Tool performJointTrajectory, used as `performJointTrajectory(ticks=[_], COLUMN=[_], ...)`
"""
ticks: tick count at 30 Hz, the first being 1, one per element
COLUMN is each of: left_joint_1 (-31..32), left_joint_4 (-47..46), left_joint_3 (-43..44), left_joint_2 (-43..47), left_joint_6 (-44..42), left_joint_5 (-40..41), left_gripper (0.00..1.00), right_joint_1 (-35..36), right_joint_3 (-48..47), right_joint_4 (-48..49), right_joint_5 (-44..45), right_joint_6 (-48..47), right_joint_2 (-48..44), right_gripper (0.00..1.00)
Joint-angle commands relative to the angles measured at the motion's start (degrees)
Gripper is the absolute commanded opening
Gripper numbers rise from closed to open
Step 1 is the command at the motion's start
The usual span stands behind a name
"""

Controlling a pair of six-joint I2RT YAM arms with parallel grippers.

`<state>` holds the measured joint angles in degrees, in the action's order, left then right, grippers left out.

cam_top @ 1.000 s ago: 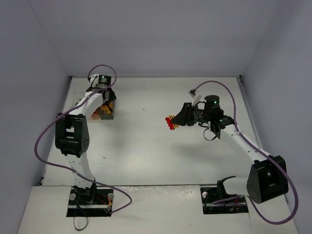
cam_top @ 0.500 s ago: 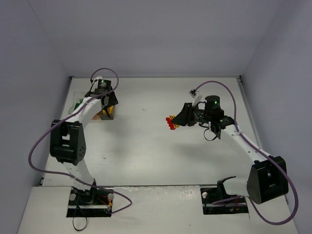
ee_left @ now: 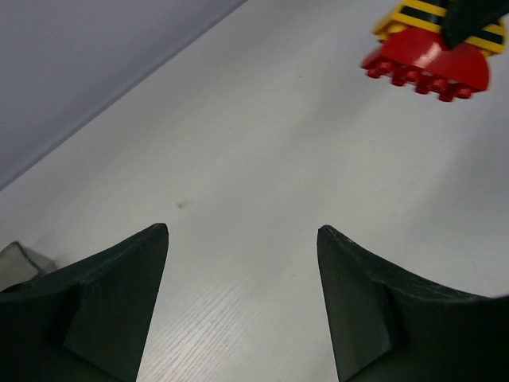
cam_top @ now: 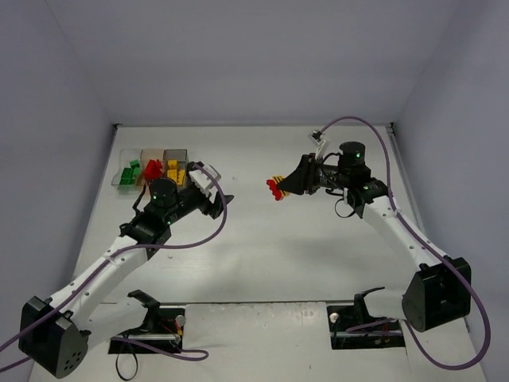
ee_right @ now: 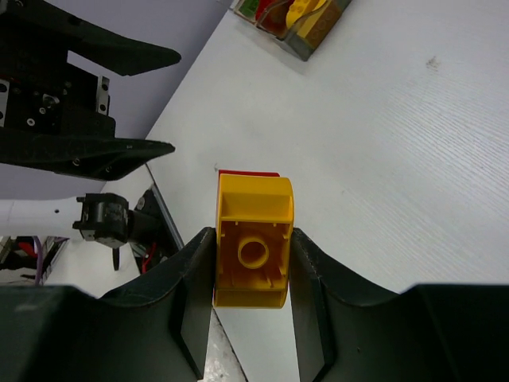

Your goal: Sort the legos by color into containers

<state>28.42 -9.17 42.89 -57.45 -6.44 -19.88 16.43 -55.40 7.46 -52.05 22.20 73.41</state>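
Observation:
The containers point(cam_top: 151, 157) stand in a row at the back left, with green legos point(cam_top: 130, 173), red legos point(cam_top: 151, 169) and yellow legos point(cam_top: 175, 169) in separate boxes. My right gripper point(cam_top: 285, 185) is shut on a red-and-yellow clump point(cam_top: 276, 188) and holds it above the table's middle. In the right wrist view the gripper point(ee_right: 251, 235) pinches the clump's yellow brick point(ee_right: 253, 247) with a red brick behind it. My left gripper point(cam_top: 225, 199) is open and empty, pointing at the clump from the left. In the left wrist view point(ee_left: 242, 231) the clump point(ee_left: 429, 56) shows at the top right.
The containers also show at the top of the right wrist view point(ee_right: 314, 32). The left arm's gripper point(ee_right: 95, 103) fills that view's upper left. Grey walls close in the table at the left, back and right.
My left arm has swung away from the containers toward the middle and now points at the clump. My right gripper has moved slightly back and up with the clump.

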Motion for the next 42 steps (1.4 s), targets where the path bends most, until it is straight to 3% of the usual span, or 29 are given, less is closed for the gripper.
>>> performJointTrajectory(ticks=[1, 5, 16, 32, 35, 39, 42], left_joint_1=[-0.21, 3.29, 12.79, 15.26, 15.26, 15.26, 15.26], left_joint_4=[-7.98, -6.83, -9.81, -10.17, -9.11, -8.85, -7.97], left_joint_3=[2.36, 5.44, 10.98, 16.87, 17.31, 17.05, 16.35], left_joint_2=[-0.47, -1.43, -8.55, -16.73, -17.25, -17.26, -17.17], left_joint_6=[-4.64, -4.37, -6.22, -4.91, -4.38, -4.02, -3.67], left_joint_5=[-14.82, -16.16, -10.37, -4.03, -4.03, -4.55, -5.17], left_gripper=[0.69, 0.69, 0.78, 0.79, 0.63, 0.28, 0.14], right_joint_1=[-0.43, -0.25, 2.03, 4.23, 4.23, 4.23, 4.05], right_joint_3=[-3.84, -4.98, -5.34, -5.07, -5.07, -4.98, -4.63], right_joint_4=[3.26, 3.35, 4.84, 5.81, 5.89, 5.98, 5.98], right_joint_5=[-5.16, -5.25, -4.46, -2.35, -2.18, -1.47, -0.07], right_joint_6=[-1.1, 0.04, 2.06, 2.85, 2.85, 2.85, 2.33], right_joint_2=[-0.19, 0.07, 0.86, 0.69, 0.6, 0.33, -0.54], right_gripper=[0.0, 0.0, 0.0, 0.0, 0.0, 0.0, 0.0])
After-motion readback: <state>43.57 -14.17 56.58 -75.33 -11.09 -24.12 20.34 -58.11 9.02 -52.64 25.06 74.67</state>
